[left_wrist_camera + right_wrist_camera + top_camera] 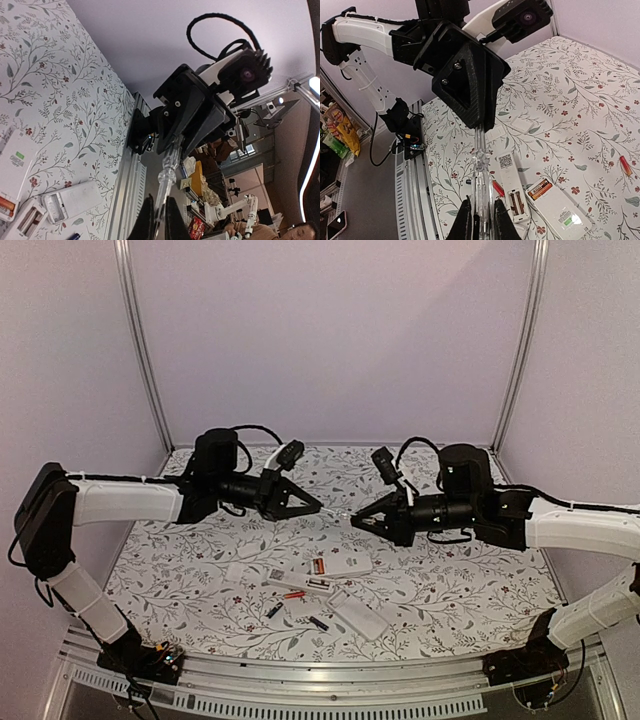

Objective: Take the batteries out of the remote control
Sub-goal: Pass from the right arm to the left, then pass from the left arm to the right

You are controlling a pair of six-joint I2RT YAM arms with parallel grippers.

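Black left gripper (318, 508) hangs above the floral table (180, 580), fingers clenched on one end of a clear stick tool (166, 175); the left wrist view shows the pads pressed tight against its shaft. In the top view the tool is a faint sliver between the two tips, hard to make out. Right gripper (355, 522) faces it from the other side, clamped on the opposite end of the same tool; its wrist view shows this. Below, left to right: a loose white cover (243, 572); a black battery (274, 610) and a red battery (294, 594) lying bare on the table; a slim open remote (300, 583) with brownish cells (516, 201) seated in its bay; a wider remote (350, 562) with an orange cell (318, 566) in place; a second black battery (318, 622); a third remote (362, 616), bay contents not readable. The right wrist view's tool shaft partly covers one red cell beside the slim remote.
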